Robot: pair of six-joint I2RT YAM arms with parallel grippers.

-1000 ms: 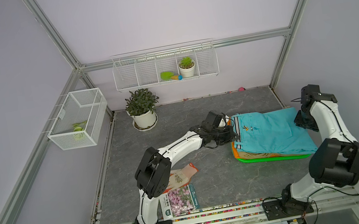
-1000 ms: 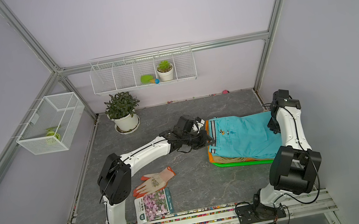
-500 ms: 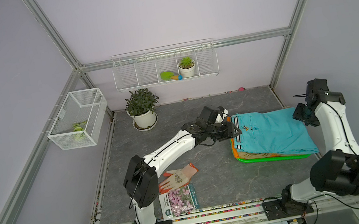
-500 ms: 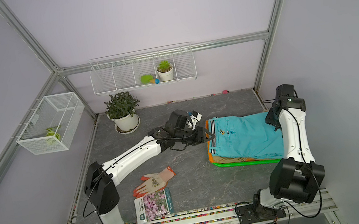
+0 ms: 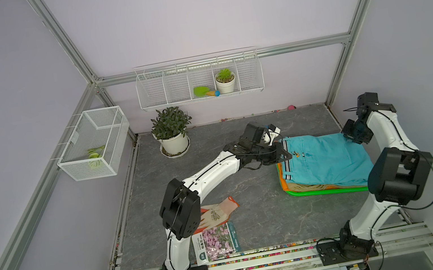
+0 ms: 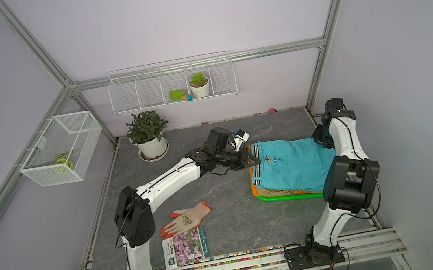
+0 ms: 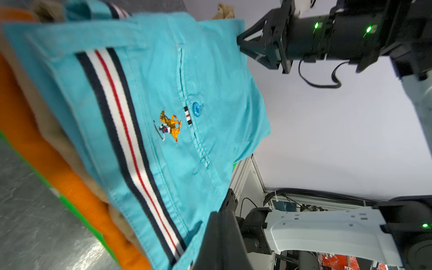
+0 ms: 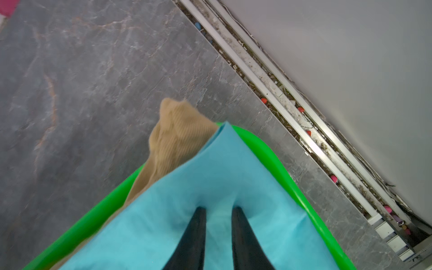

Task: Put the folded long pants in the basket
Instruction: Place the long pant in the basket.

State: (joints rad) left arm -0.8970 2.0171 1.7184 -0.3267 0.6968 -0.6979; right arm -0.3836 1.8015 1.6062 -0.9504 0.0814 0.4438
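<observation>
Two right fingers (image 8: 194,238) slightly apart, pressing smooth turquoise pants (image 8: 210,177) | left fingers (image 7: 222,238) together | glossy green basket (image 8: 268,160)

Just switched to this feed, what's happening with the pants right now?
The turquoise pants lie on top of the orange pants and khaki pants in the green basket. The left gripper is shut at the striped waistband end; the right gripper presses into the opposite end, fingers slightly apart.
</observation>
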